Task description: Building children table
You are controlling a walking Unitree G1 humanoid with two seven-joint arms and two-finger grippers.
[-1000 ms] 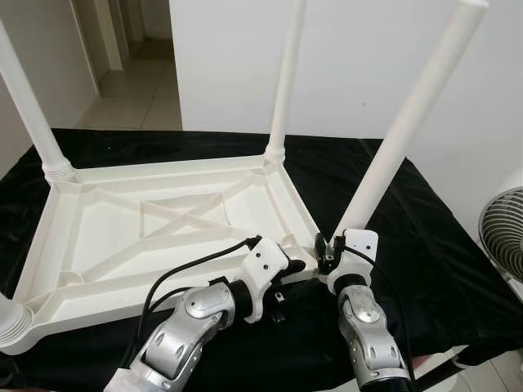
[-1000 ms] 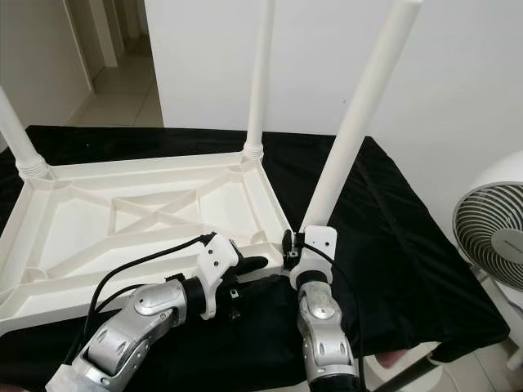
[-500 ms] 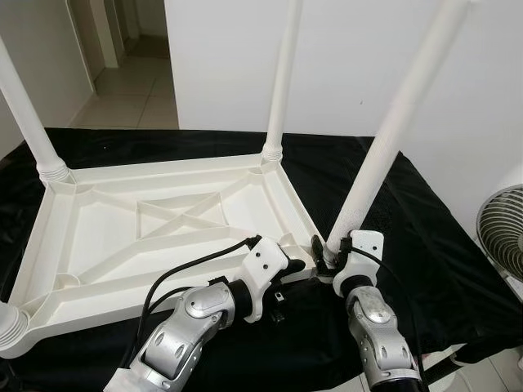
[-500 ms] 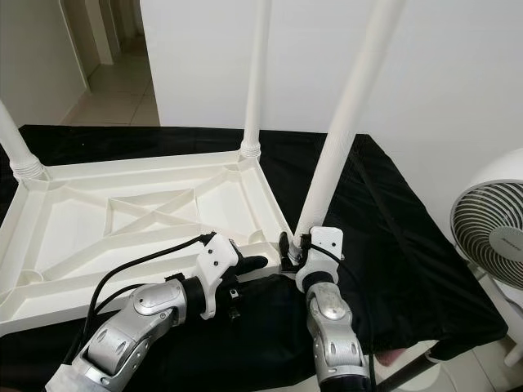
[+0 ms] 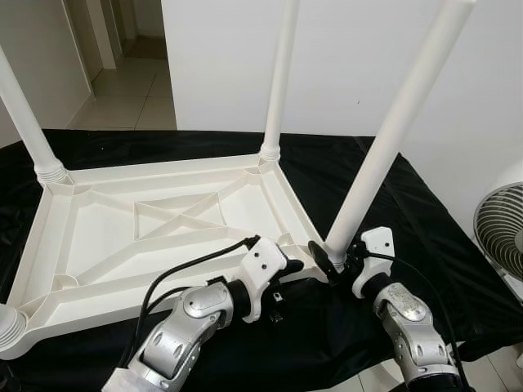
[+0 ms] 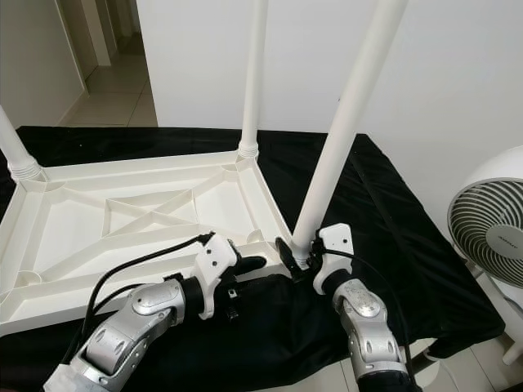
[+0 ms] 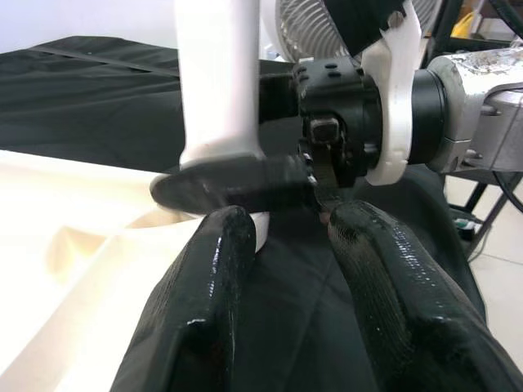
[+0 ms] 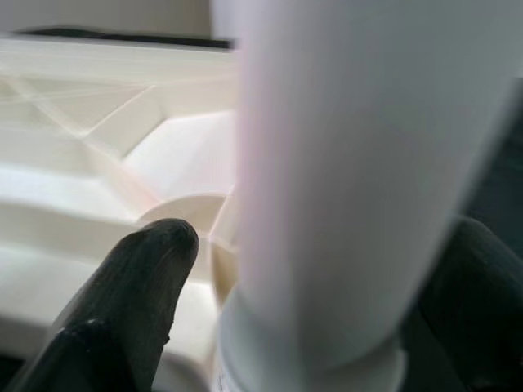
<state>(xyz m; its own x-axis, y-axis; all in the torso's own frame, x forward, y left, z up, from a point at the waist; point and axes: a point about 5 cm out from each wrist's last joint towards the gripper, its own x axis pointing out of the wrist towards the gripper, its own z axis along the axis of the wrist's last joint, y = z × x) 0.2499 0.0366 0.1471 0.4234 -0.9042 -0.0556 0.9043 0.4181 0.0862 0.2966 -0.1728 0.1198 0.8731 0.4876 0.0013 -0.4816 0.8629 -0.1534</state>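
A white plastic tabletop point(image 5: 155, 237) is laid upside down on a black cloth point(image 5: 409, 220) that covers the work surface. Three legs are seen standing in its corners: one at the far right corner point(image 5: 278, 82), one at the far left point(image 5: 29, 122), and a stub at the near left point(image 5: 10, 327). A fourth leg point(image 5: 392, 139) is tilted at the near right corner, its lower end at the corner socket. The right gripper point(image 5: 333, 260) is open around the base of this leg, one black finger point(image 8: 131, 286) seen on each side of the white tube in the right wrist view. The left gripper point(image 5: 288, 268) is placed just beside it at the tabletop's near edge, fingers point(image 7: 204, 310) slightly apart with nothing between them. A fan point(image 6: 490, 229) is seen off to the right, and a tiled hallway floor point(image 5: 139, 90) beyond.
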